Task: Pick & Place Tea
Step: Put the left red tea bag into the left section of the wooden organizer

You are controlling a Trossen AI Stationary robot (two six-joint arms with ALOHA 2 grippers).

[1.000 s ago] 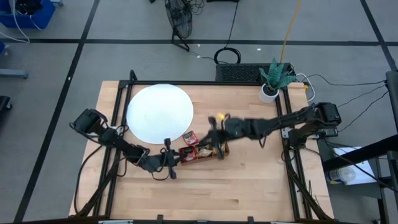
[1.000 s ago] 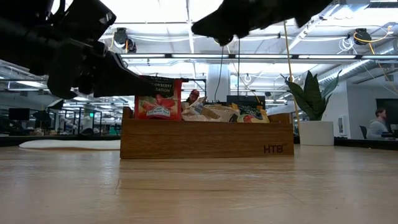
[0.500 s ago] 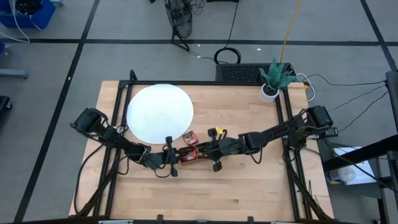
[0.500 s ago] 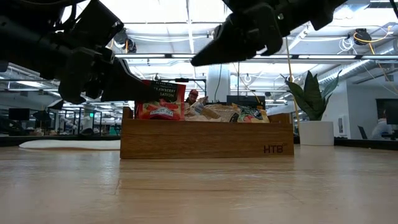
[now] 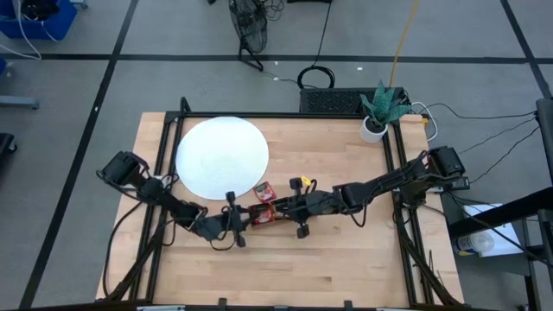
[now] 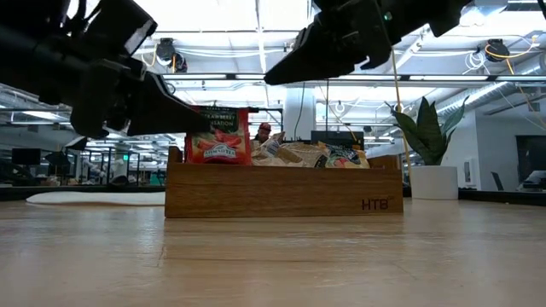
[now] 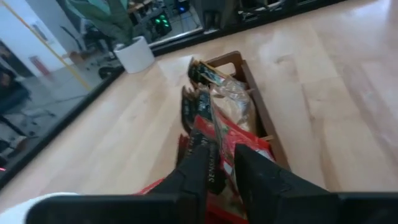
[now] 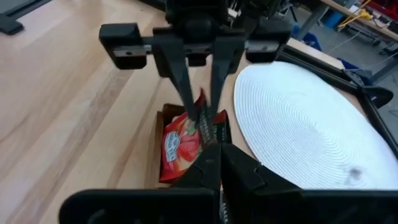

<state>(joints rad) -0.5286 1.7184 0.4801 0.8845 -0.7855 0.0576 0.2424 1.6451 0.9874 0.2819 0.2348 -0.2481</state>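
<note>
I have both grippers meeting over the wooden tray (image 5: 278, 212), which lies near the table's (image 5: 346, 268) middle. On the near side of the grippers a wide strip of bare wood runs to the table's front edge, and there is more open wood beyond the right arm toward the potted plant (image 5: 378, 111) at the far right corner. Just beyond the left gripper (image 5: 244, 218) lies the white disc (image 5: 221, 156), its rim close to the tray's end; a loose red sachet (image 5: 263, 190) sits between disc and tray.

My left arm reaches in low from the table's left edge, wrist nearly level, its gripper at the tray's left end. Its fingers (image 7: 198, 163) stand slightly apart with the upright red tea sachet (image 7: 219, 144) between them; in the right wrist view (image 8: 198, 106) they straddle that sachet's top edge, but I cannot tell whether they press on it. The sachet stands in the tray's end compartment, upright, with more sachets (image 7: 235, 106) heaped in the compartments beyond.

My right arm stretches across from the right edge, forearm low over the tray, its gripper (image 8: 221, 163) with fingers together and holding nothing, pointing at the left gripper from just across the red sachet.

On the sachet (image 6: 218, 136) I can read "STRAWBERRY" in part; the tray's front (image 6: 281, 194) carries "HTB".
</note>
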